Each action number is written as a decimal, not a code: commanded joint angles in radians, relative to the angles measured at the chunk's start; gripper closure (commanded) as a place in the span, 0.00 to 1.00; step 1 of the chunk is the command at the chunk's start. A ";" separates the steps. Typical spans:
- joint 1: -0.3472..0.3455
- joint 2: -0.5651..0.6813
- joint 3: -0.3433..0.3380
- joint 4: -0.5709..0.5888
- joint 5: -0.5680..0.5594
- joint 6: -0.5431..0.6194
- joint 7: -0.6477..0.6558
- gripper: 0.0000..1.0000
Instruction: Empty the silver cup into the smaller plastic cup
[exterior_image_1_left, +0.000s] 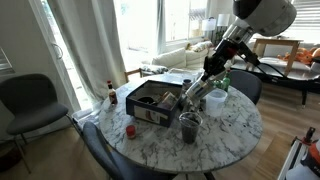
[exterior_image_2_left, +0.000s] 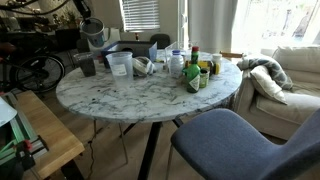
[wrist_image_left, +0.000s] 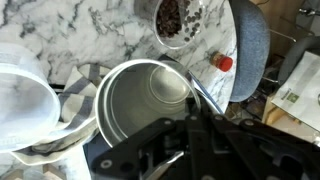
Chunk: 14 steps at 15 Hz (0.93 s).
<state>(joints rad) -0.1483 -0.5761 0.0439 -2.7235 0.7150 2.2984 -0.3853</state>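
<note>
- Round marble table (exterior_image_1_left: 236, 126), cluttered, in a bright room with a sofa (exterior_image_1_left: 183, 55).
- End effector (exterior_image_1_left: 203, 86) clamped on the silver cup (wrist_image_left: 140, 98), which is tilted above the smaller plastic cup (exterior_image_1_left: 189, 126).

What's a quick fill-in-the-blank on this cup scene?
1. The gripper is ___ on the silver cup.
2. In the wrist view, the silver cup's inside looks ___.
3. The smaller plastic cup holds ___ bits and stands on the marble table.
Missing: shut; empty; dark.
</note>
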 joint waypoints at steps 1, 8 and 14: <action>0.042 -0.004 -0.006 -0.033 -0.146 0.023 0.162 0.99; -0.010 0.068 0.102 -0.023 -0.268 0.039 0.345 0.99; -0.096 0.173 0.241 -0.027 -0.413 0.155 0.531 0.99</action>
<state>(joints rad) -0.1915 -0.4627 0.2198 -2.7503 0.3828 2.3929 0.0508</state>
